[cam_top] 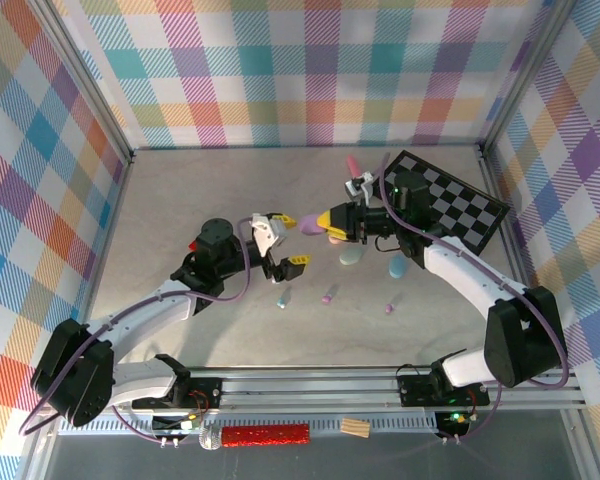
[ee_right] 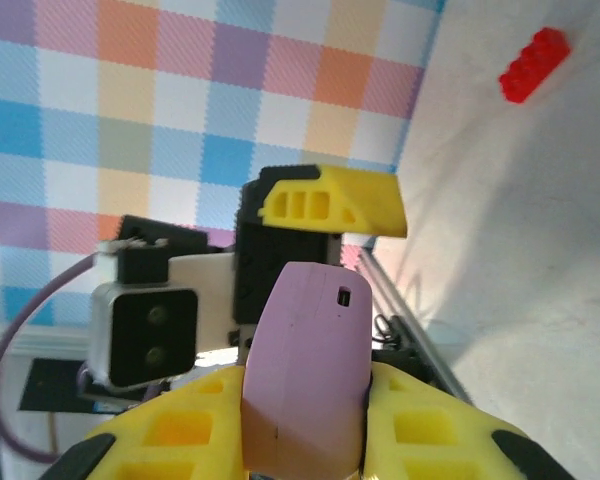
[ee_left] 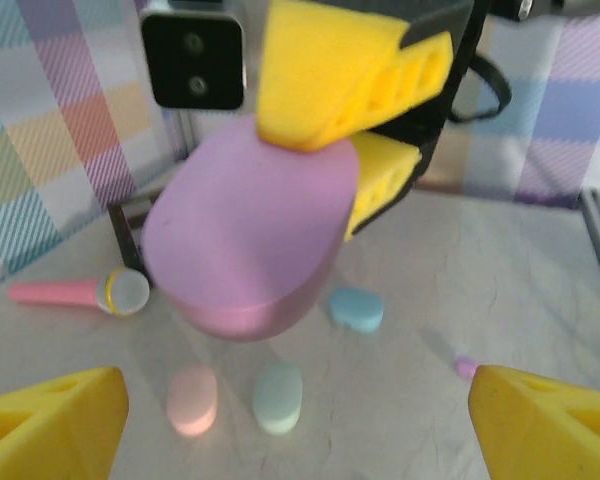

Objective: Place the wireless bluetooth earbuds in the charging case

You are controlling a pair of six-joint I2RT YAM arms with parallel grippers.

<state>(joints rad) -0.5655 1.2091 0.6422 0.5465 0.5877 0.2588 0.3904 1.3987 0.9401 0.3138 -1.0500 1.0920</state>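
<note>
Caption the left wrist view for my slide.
Right gripper holds the purple charging case aloft before the open left gripper.

walls (cam_top: 280, 70): pastel plaid, 3 sides | tabletop (cam_top: 180, 190): lt grey marbled

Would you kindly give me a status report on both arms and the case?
Left end effector open, empty. Right end effector shut on purple charging case, held aloft, lid closed. Earbuds loose on table, none inserted.
</note>
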